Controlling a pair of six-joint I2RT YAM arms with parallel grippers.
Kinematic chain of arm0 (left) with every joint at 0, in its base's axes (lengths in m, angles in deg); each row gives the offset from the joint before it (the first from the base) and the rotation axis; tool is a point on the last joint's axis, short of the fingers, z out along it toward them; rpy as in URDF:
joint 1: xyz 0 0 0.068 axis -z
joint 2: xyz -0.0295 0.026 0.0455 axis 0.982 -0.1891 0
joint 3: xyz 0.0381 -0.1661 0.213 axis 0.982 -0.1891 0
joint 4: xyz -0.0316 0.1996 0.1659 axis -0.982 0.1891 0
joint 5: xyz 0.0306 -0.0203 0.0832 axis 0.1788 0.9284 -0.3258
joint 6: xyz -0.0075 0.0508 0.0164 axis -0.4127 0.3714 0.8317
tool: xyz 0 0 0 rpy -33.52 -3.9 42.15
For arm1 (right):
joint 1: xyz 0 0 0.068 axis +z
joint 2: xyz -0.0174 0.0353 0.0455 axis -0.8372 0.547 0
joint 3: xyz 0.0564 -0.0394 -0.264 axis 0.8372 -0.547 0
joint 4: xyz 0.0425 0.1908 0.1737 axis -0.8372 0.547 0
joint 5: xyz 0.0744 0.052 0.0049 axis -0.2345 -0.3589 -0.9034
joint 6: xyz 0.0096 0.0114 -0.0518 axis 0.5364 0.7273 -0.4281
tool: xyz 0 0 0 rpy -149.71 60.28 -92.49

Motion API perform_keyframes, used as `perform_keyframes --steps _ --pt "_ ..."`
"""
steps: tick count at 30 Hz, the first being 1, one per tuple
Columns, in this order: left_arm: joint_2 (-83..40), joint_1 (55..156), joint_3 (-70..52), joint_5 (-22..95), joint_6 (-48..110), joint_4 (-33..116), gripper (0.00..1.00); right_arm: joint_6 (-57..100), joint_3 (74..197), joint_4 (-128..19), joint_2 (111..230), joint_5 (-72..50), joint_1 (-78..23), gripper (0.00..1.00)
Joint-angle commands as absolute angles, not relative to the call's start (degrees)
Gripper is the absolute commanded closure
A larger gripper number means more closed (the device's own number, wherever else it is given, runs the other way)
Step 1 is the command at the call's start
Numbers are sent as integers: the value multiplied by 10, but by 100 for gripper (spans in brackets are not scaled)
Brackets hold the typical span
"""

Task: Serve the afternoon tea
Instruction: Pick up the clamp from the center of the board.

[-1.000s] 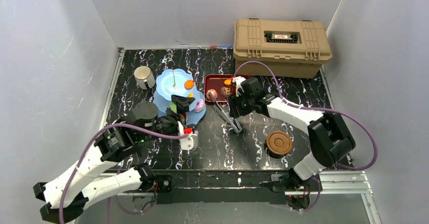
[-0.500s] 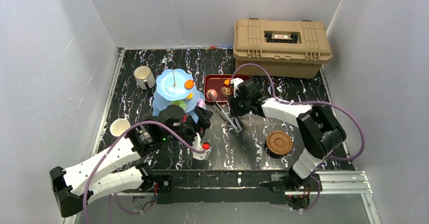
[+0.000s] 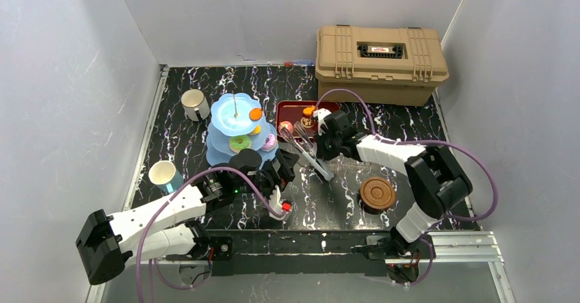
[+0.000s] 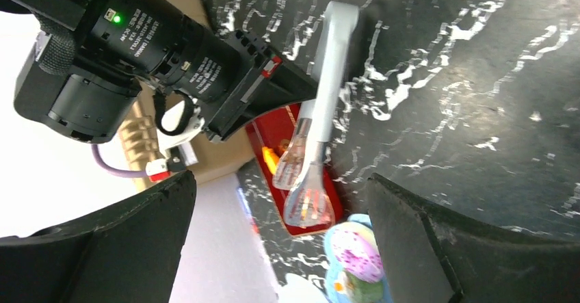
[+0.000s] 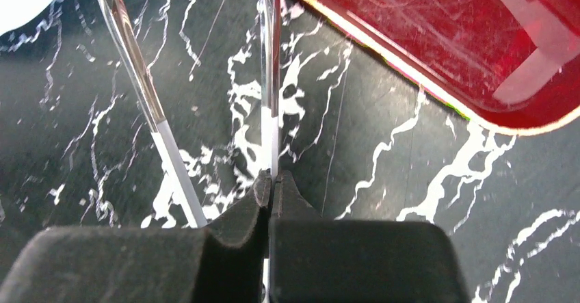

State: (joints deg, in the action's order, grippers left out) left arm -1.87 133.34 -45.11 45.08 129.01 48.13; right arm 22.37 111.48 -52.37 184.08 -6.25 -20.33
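Note:
The light blue three-tier stand carries an orange donut, a green one and a pink cake. That cake shows purple sprinkles in the left wrist view. A silvery cup stands left of the stand, a white-and-teal cup at front left. Brown saucers are stacked at front right. My left gripper is open and empty just right of the stand, facing the tongs. My right gripper is shut on one blade of the tongs; the other blade lies outside the fingers.
A dark red tray behind the tongs holds small cakes; its corner shows in the right wrist view. A tan plastic case fills the back right. White walls close in on both sides.
My left arm swung right, away from the stand, and uncovered the white-and-teal cup. My right gripper closed on one tongs blade, and the tongs shifted slightly.

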Motion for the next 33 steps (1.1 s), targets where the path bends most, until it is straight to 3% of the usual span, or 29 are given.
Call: perform_keyframes --steps 1,7,13,20,27,33 --pt "-26 1350 -439 449 1324 409 8 220 1170 -402 1772 -89 -200 99" --pt "-52 1370 -429 460 1414 396 9 262 1289 -167 1727 -125 -199 99" --pt "-79 1389 -415 450 1471 394 12 284 1360 -47 1689 -145 -199 97" --pt "-125 1402 -391 409 1494 301 19 289 1372 12 1690 -184 -198 99" --pt "-114 1409 -404 383 1484 300 19 297 1411 49 1699 -205 -198 99" --pt "-126 1421 -376 365 1471 303 33 319 1422 59 1722 -264 -198 99"
